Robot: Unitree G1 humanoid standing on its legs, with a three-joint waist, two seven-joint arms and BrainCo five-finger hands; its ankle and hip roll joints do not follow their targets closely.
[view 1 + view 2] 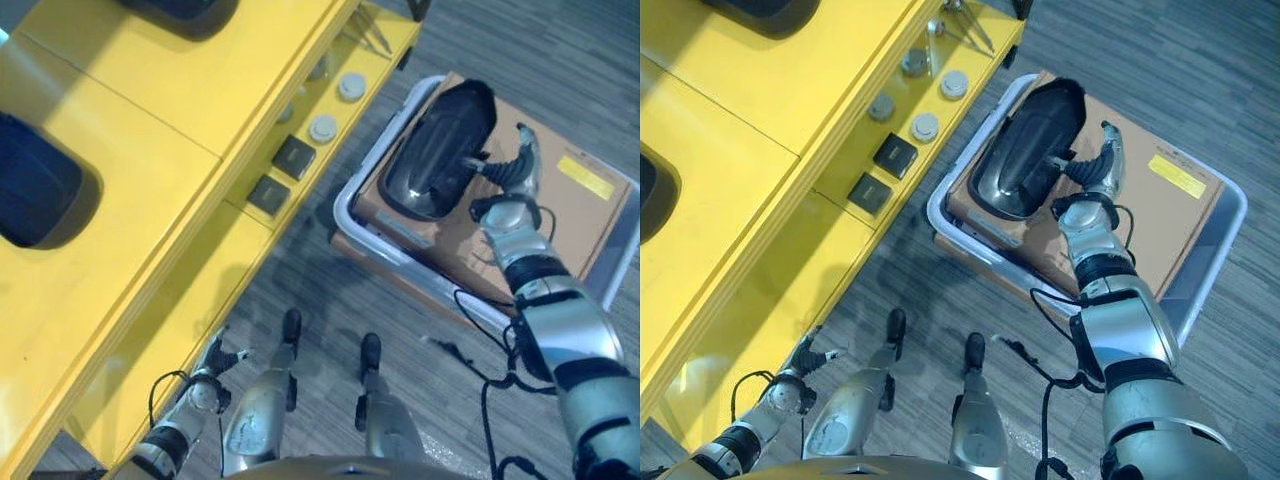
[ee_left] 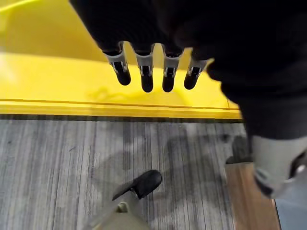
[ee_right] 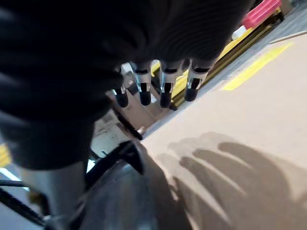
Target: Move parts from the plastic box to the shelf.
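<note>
little is judged done: the black part [image 1: 1025,165] is still lain on cardboard [image 1: 1160,205] in the box [image 1: 1230,215] at upper right, the right hand [image 1: 1095,175] held beside it with straight fingers, the shelf [image 1: 760,120] at left unreached, the left hand [image 1: 205,375] hung relaxed at lower left.

Grey striped carpet floor [image 1: 330,290] runs beside the yellow unit. A brown cardboard sheet [image 1: 1160,215] carries a yellow label [image 1: 1177,176] near its far corner. Thin metal rods [image 1: 970,28] lie at the far end.
</note>
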